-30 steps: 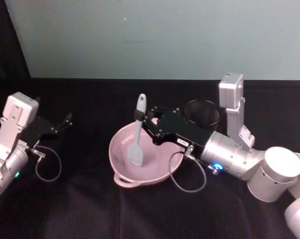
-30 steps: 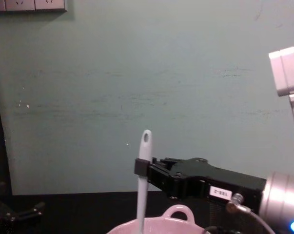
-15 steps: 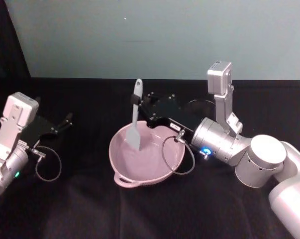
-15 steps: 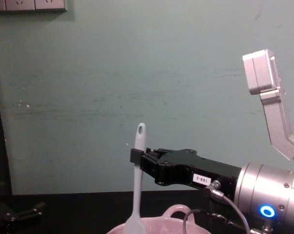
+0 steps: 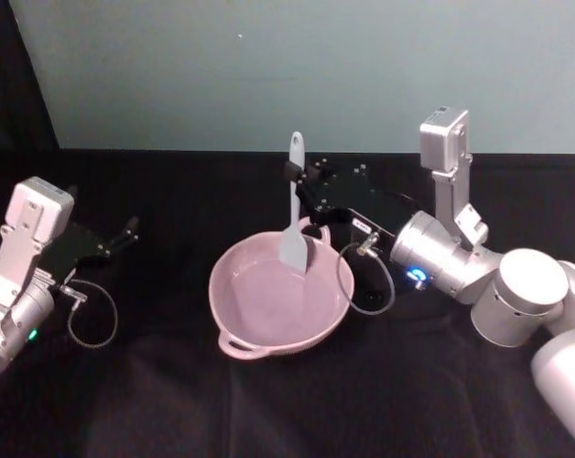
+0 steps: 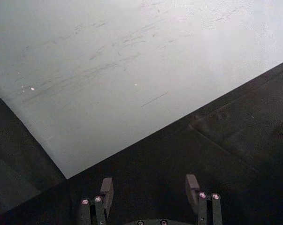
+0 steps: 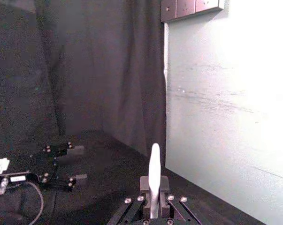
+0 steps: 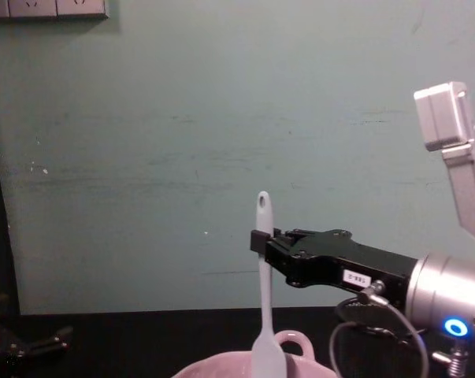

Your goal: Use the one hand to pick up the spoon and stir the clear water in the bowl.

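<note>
Head view, spoon: the spoon stands nearly upright. Its long axis runs 12 to 6 o'clock, with the holed handle end at 12 and the flat blade at 6, over the bowl's 1 o'clock part.
Head view, bowl: the bowl sits mid-worktop. It has a small loop on its rim at 7 o'clock and another at 1. Its inside shows glossy pink, and water cannot be made out.
Head view, right gripper: the right gripper reaches in from 3 o'clock, its jaws clenched on the upper half of the spoon's handle.
Head view, left gripper: the left gripper lies at 9 o'clock, well apart from the bowl, jaws spread with nothing between them.
Left wrist view, jaws: the left gripper holds its jaws wide apart above the black worktop, empty.
Right wrist view, spoon: the spoon's handle juts out from between the jaws of the right gripper, which pinch it from both sides.
Chest view, spoon: the spoon is upright, hole at 12 o'clock and blade at 6. The blade reaches down to the bowl's rim line. Whether it touches the bowl's inside cannot be told.
Chest view, bowl: the bowl's rim shows at 6 o'clock, with one loop just beside the blade.
Chest view, right gripper: the right gripper comes in from 3 o'clock, level, jaws grasping the handle.
Chest view, left gripper: the left gripper sits low at 8 o'clock.
</note>
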